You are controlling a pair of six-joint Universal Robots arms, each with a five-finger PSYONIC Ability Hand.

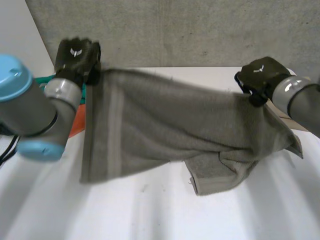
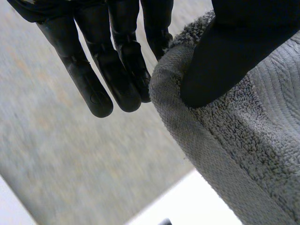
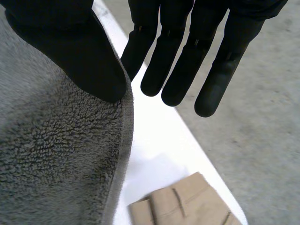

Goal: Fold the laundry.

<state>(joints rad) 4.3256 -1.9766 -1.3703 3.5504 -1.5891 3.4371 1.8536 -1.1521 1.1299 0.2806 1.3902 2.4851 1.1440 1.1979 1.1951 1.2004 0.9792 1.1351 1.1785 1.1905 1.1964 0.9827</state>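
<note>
Left hand [image 2: 220, 61]: thumb pressed down on the hemmed corner of the towel [image 2: 243, 140], pinching it against a finger behind the cloth. The other fingers [image 2: 101, 89] hang straight, clear of the fabric. It is gripping, but only by that pinch.

Right hand [image 3: 79, 61]: same hold on the opposite corner. The thumb is clamped on the pile right at the hem, and the remaining fingers [image 3: 178, 70] are straight and free.

Head view: the left hand [image 1: 77, 57] and right hand [image 1: 260, 75] are both raised at the far side of the table [image 1: 150, 215], well apart. The towel [image 1: 170, 125] spans between them by its top edge, which sags a little mid-span. The left half hangs flat, stripe band showing. The right half is bunched, with its lower part slumped on the table and a corner tucked under.

Outward: a tan item [image 3: 183, 206] lies on the table just below the right hand. An orange thing [image 1: 76, 125] sits behind the left arm, mostly hidden.

Step in hand, as I read it: spreading the towel out before a fold.

To do it well:
- Hold both pinches firm; a grip this close to the hem could slip.
- Level the hands and draw them apart until the top edge runs straight.
- Lift enough that the bunched right side drops free and the tucked corner opens.
- Lay it down bottom edge first, clear of the tan item.
</note>
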